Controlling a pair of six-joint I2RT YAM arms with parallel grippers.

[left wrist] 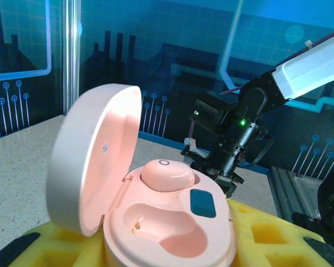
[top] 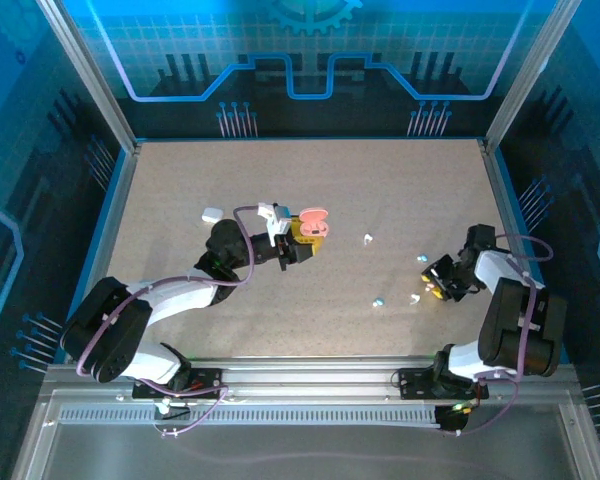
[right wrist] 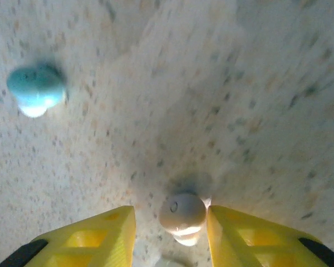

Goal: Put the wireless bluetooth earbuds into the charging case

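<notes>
Left gripper (top: 302, 240) is clamped on the open pink case (left wrist: 167, 233), lid tilted up. One pink earbud (left wrist: 167, 174) sits in the far one of the case's two sockets. Well right of the case, the right gripper (right wrist: 171, 222) is low over the table (top: 280, 180), jaws apart astride a pink earbud (right wrist: 182, 211) with a gap at one finger. A blue earbud (right wrist: 36, 89) lies loose, likewise right of the case.

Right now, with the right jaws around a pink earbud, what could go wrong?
1. The pink earbud sits off-centre between the right jaws, so closing may flick it away.
2. The open case in the left jaws is pink and holds a pink earbud; a blue one may not match its empty slot.
</notes>
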